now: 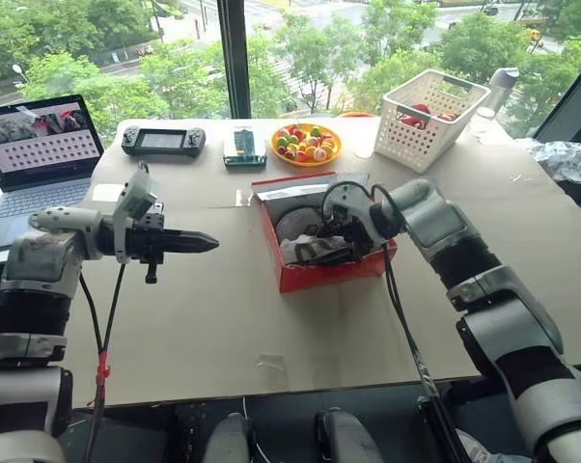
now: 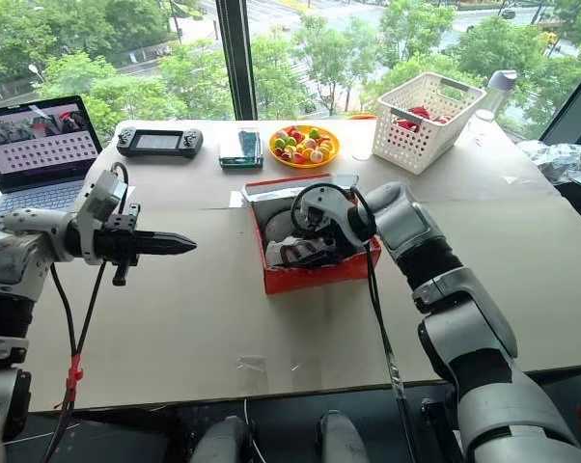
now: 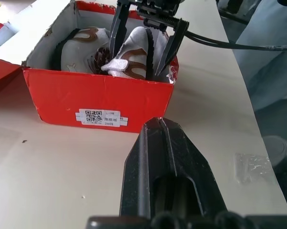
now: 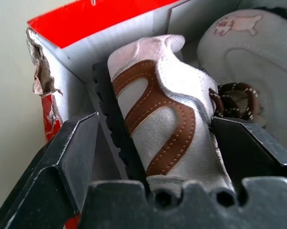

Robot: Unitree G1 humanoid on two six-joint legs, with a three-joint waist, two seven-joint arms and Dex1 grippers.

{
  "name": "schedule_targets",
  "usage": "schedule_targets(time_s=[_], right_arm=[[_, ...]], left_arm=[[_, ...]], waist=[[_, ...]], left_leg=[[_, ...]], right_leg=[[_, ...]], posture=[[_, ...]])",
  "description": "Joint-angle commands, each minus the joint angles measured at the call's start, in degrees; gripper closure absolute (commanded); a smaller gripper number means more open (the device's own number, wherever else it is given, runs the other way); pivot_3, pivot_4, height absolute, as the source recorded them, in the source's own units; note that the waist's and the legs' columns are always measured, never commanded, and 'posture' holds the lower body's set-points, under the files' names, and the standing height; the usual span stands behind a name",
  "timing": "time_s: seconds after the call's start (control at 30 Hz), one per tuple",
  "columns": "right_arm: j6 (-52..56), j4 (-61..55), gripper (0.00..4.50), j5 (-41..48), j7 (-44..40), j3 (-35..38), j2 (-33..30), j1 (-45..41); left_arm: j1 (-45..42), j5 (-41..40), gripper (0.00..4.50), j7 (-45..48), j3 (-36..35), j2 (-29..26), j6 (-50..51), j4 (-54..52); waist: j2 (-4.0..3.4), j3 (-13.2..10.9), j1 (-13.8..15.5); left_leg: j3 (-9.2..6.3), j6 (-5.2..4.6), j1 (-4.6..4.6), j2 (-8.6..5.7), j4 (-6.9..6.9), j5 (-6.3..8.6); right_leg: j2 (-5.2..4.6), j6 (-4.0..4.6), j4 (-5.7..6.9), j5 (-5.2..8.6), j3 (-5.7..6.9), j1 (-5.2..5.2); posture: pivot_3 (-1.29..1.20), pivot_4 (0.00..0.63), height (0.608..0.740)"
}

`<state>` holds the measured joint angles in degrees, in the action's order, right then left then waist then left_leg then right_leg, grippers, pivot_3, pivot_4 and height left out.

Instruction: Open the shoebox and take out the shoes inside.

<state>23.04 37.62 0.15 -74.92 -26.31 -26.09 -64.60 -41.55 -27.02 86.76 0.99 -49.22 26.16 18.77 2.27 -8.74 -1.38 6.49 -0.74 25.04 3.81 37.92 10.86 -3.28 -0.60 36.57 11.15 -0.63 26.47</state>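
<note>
Fingers of right gripper (image 3: 142,45) straddle a pale, brown-striped shoe (image 4: 167,119), spread wide; left's shut.

the shoebox (image 1: 321,275) stands at the middle of the frame on the table (image 1: 223,328), with the shoes (image 3: 134,55) inside it. the right gripper (image 3: 142,53) reaches down into the box, its fingers on both sides of one shoe. the left gripper (image 1: 199,243) is left of the box, apart from it. the basket (image 1: 430,121) stands at the upper right, the laptop (image 1: 35,154) at the upper left.
</note>
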Motion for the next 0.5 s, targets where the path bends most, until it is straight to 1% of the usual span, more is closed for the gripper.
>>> schedule_targets(time_s=[0.03,0.07,0.2,0.33,0.37,0.4,0.5], right_arm=[[-5.70,5.90,0.05,-3.86,0.10,-1.78,2.03,-0.95],[-6.98,7.68,0.05,-4.88,0.51,-2.01,2.65,-1.01],[-13.55,16.78,0.05,-10.01,7.00,-2.44,5.15,-2.17],[-14.77,20.41,0.05,-10.14,8.13,0.25,6.03,-3.68],[-14.94,20.62,0.56,-10.02,7.86,0.77,6.04,-3.90],[-14.81,20.09,0.78,-9.79,7.35,1.36,5.84,-3.91],[-14.19,18.26,1.73,-9.38,5.79,2.37,5.57,-3.55]], left_arm=[[-1.94,0.12,4.50,0.18,-1.21,0.06,-0.76,-0.71],[-2.03,0.11,4.50,0.13,-1.24,0.12,-0.77,-0.68],[-2.29,0.02,4.50,-1.05,-1.95,0.83,-1.36,-0.68],[-1.82,0.02,4.50,-1.79,-2.43,1.24,-2.00,-1.06],[-1.67,0.03,4.50,-1.91,-2.46,1.27,-2.11,-1.13],[-1.48,0.05,4.50,-2.06,-2.47,1.34,-2.32,-1.17],[-1.43,0.07,4.50,-2.33,-2.50,1.54,-2.56,-1.08]], waist=[[0.00,0.00,0.02],[0.00,0.00,-0.01],[0.05,0.04,-0.25],[0.20,0.13,-0.71],[0.20,0.13,-0.83],[0.21,0.14,-0.87],[0.21,0.14,-0.85]], left_leg=[[0.00,0.00,-0.01,0.00,0.01,0.00],[-0.01,0.00,-0.06,0.00,0.01,0.00],[-0.01,0.00,-0.42,0.02,0.01,0.00],[0.00,0.04,-0.73,0.02,0.01,-0.03],[0.01,0.06,-0.79,0.02,0.01,-0.04],[0.03,0.08,-0.80,0.01,0.01,-0.06],[0.03,0.11,-0.78,0.00,0.01,-0.09]], right_leg=[[0.00,0.01,0.05,0.01,0.00,0.00],[0.00,0.02,0.10,0.02,0.00,-0.01],[0.03,0.12,0.25,0.11,0.00,-0.22],[0.03,0.07,0.43,0.20,-0.06,-0.42],[0.02,0.11,0.44,0.25,-0.07,-0.46],[0.00,0.18,0.44,0.29,-0.10,-0.46],[-0.02,0.18,0.44,0.27,-0.10,-0.46]], posture=[[0.00,0.150,0.738],[0.00,0.150,0.738],[0.00,0.150,0.738],[0.00,0.150,0.738],[0.00,0.150,0.738],[0.00,0.150,0.738],[0.00,0.150,0.738]])
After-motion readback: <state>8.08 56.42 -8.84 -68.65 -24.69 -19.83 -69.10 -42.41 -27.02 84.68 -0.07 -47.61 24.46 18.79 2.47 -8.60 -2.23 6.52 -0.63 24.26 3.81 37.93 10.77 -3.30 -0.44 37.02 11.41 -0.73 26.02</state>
